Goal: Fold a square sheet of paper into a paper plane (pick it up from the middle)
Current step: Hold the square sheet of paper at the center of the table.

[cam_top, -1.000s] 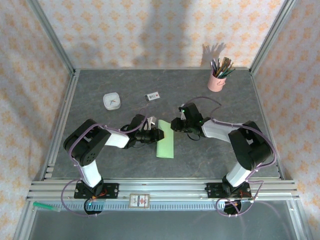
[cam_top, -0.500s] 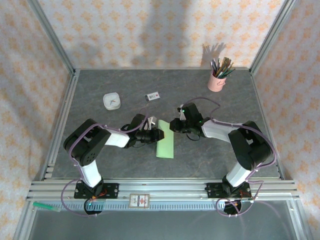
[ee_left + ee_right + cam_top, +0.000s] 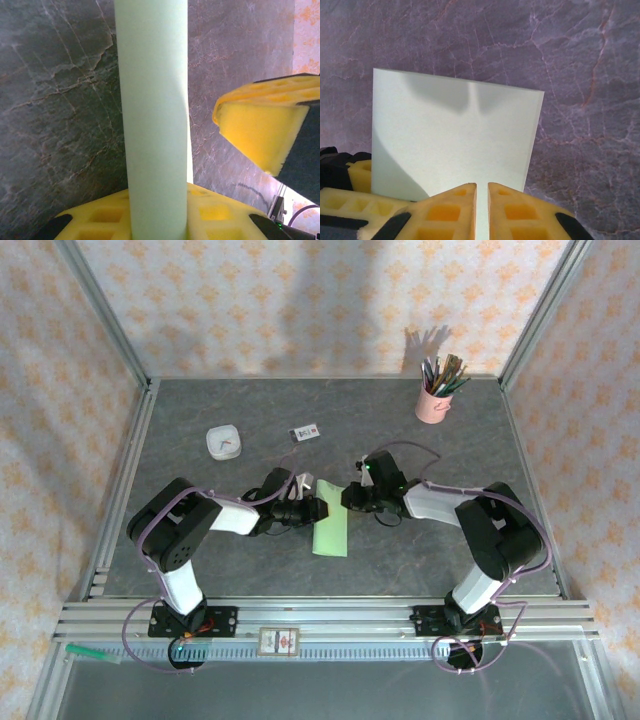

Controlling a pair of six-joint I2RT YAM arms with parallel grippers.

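From above, the surface (image 3: 430, 450) is a dark grey slab with pale marble veins; walls (image 3: 300, 300) papered in cream with small orange flowers close it in on three sides; bare metal posts (image 3: 100, 312) rise at the corners, and a metal rail (image 3: 330, 615) runs along the near edge. On it I count one pink pencil cup (image 3: 433, 400) at the far right, one small white dish (image 3: 223, 442) at the far left, one small white card (image 3: 305, 432) with dark print beside it, and one sheet of paper (image 3: 331, 528). The sheet is pale green, folded into a narrow upright strip, and sits near the middle of the surface between the two arms; the left hand (image 3: 312, 508) meets its upper left side and the right hand (image 3: 350, 498) its top right corner.

From the left wrist, the sheet (image 3: 152, 100) runs as a plain green band from top to bottom, smooth and unmarked; it lies between the two yellow fingers of the left hand (image 3: 200, 165), while a finger of the right hand stands apart from it with grey surface showing between; the left hand is part-way shut and holds the sheet.

From the right wrist, the sheet (image 3: 455, 135) shows a broad, flat, pale face with square corners and soft shadows near its top; the right hand (image 3: 481, 187) has its two yellow fingers nearly together, still closing in front of the sheet's face, which shows in the thin slot between them.
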